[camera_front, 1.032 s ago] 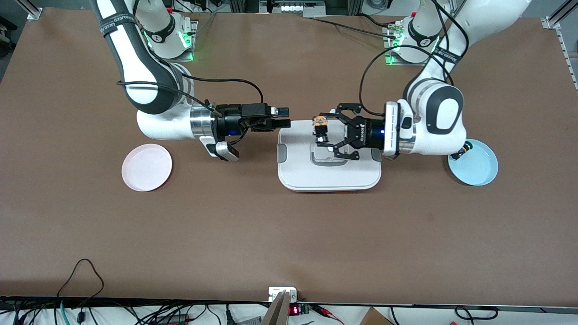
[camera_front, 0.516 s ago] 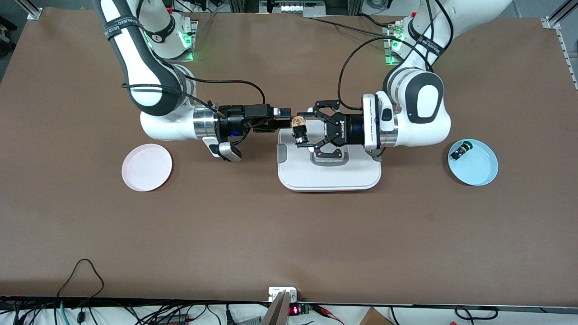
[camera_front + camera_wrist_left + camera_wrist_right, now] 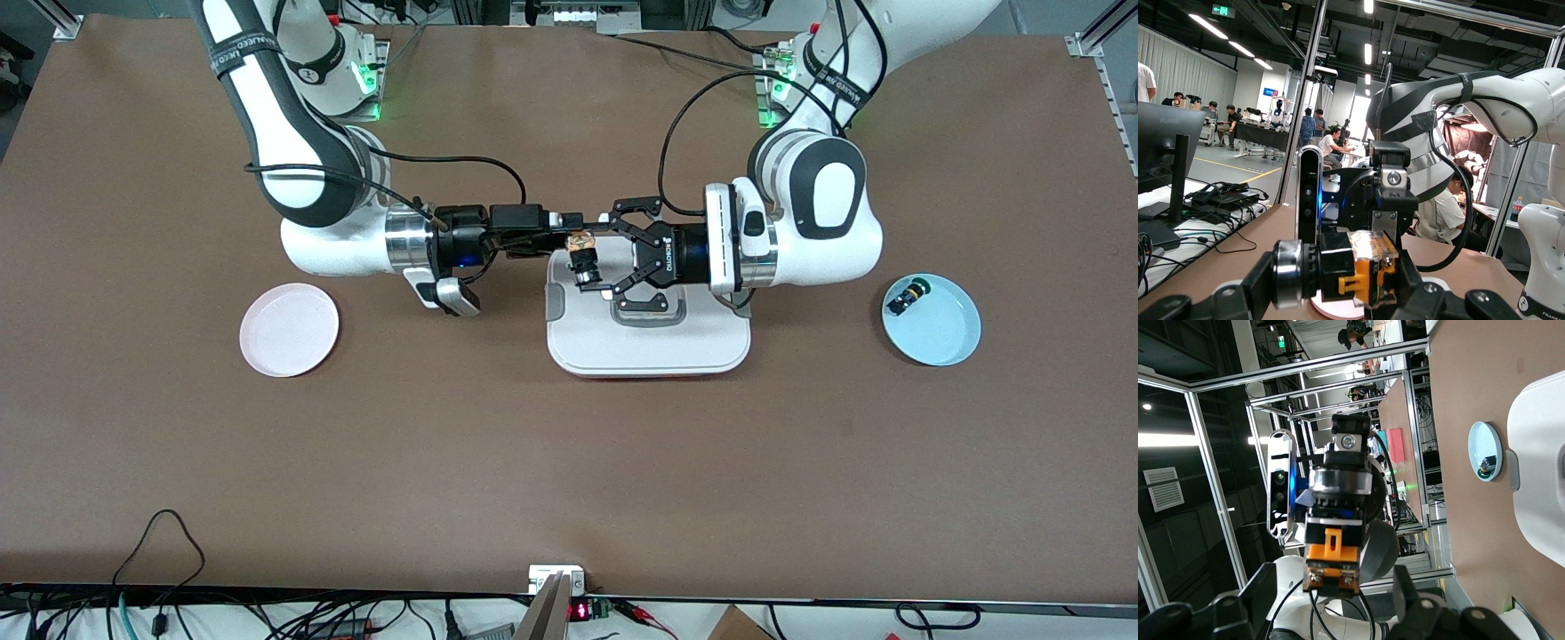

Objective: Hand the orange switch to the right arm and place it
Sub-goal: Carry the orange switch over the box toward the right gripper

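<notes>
Handover stage of the transfer. We held the orange switch (image 3: 582, 258) in the left pincer (image 3: 594, 256), whose open-linkage fingers were clamped on the switch's two ends, over the edge of the white lidded box (image 3: 649, 342) that lay at the middle of the counter (image 3: 569, 462). The left arm reached sideways from its base, so that the switch was offered with its side free toward the right arm. In the left wrist view the switch (image 3: 1355, 267) sat between the linkage fingers with its orange parts facing the approaching arm.

The right pincer (image 3: 569, 229) had its slim straight fingers spread, one at each side of the switch's upper end; whether they already touched it, we could not tell from the front view. In the right wrist view the switch (image 3: 1331, 563) hung midway between the two open fingers (image 3: 1258, 593), which we judged to be the alignment needed before closing.

We judged the task about half done: the grasp by the right pincer, the release by the left, and the placing remained. The pink plate (image 3: 289, 329) toward the right arm's end of the counter was the likely goal. The pale blue plate (image 3: 942, 342) toward the left arm's end carried the green-capped switch (image 3: 907, 296), which had no part in this step.
</notes>
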Action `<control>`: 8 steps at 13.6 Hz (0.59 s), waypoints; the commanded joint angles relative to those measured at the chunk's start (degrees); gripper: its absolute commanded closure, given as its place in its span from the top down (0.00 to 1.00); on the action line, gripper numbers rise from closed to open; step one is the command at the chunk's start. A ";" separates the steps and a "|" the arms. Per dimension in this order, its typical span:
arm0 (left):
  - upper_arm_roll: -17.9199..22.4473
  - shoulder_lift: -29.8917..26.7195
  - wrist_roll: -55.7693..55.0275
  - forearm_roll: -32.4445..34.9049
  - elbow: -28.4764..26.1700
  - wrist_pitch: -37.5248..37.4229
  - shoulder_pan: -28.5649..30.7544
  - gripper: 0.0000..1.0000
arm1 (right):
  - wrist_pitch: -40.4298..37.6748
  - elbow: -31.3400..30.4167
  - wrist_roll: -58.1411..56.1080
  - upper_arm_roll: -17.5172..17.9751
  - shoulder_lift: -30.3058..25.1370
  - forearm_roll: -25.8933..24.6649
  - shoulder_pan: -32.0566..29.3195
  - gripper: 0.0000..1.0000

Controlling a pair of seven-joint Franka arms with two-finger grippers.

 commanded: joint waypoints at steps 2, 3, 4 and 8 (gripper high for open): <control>-0.21 0.50 -0.31 -1.44 1.21 0.73 -0.40 0.00 | 0.48 1.23 -2.84 0.13 2.22 1.05 0.25 0.72; -0.21 0.50 -0.31 -1.53 1.56 0.73 -0.40 0.00 | 0.48 1.23 -4.77 0.13 2.57 1.22 0.25 0.72; -0.13 0.50 -0.39 -1.53 1.83 0.73 -0.40 0.00 | 0.30 1.23 -6.09 0.13 3.10 1.31 0.08 0.73; -0.13 0.50 -1.54 -1.44 1.92 0.73 -0.40 0.00 | 0.12 1.49 -5.93 0.13 3.19 2.10 -0.71 0.74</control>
